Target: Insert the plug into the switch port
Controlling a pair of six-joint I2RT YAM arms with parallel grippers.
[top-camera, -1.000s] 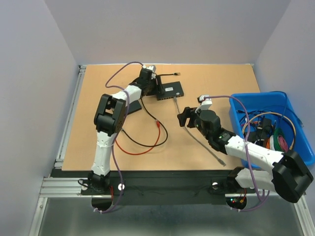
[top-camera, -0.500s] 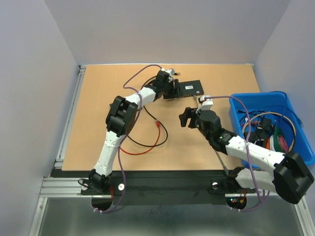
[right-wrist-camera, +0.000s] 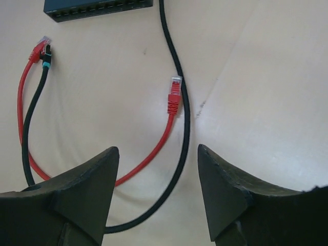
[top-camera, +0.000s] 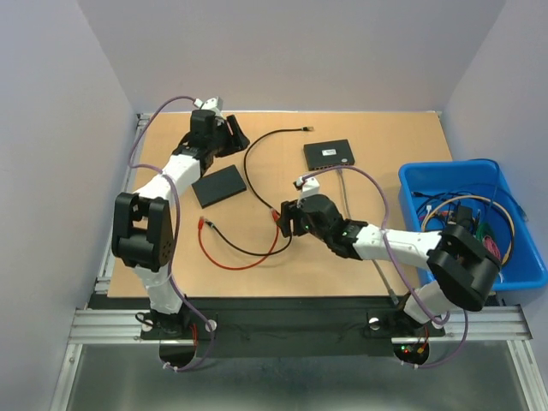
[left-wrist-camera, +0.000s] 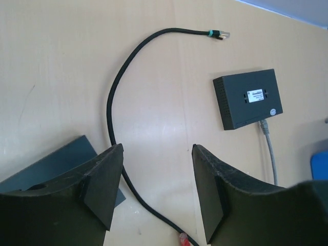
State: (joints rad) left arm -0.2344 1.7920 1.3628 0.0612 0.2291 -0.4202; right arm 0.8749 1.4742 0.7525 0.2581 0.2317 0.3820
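Observation:
A flat dark switch [top-camera: 218, 186] lies left of centre; its row of ports [right-wrist-camera: 97, 7] shows at the top of the right wrist view. A smaller black switch [top-camera: 329, 154] [left-wrist-camera: 248, 99] sits further back with a grey cable [left-wrist-camera: 269, 154] plugged in. A red cable's plug [top-camera: 276, 214] [right-wrist-camera: 174, 95] lies beside a black cable [right-wrist-camera: 182, 118], just ahead of my open, empty right gripper [top-camera: 287, 220] [right-wrist-camera: 156, 189]. More red and black plugs [right-wrist-camera: 43, 51] lie to the left. My left gripper [top-camera: 224, 137] [left-wrist-camera: 156, 189] hovers open and empty at the back left.
A blue bin [top-camera: 514, 257] full of coiled cables stands at the right edge. The black cable's far plug [top-camera: 308, 128] [left-wrist-camera: 220, 35] rests near the back. The red cable [top-camera: 240, 261] loops toward the table's front edge.
The left arm slid the small switch to the right, let it go and swung to the back left corner. The right gripper moved left over the red plug, its jaws a little narrower.

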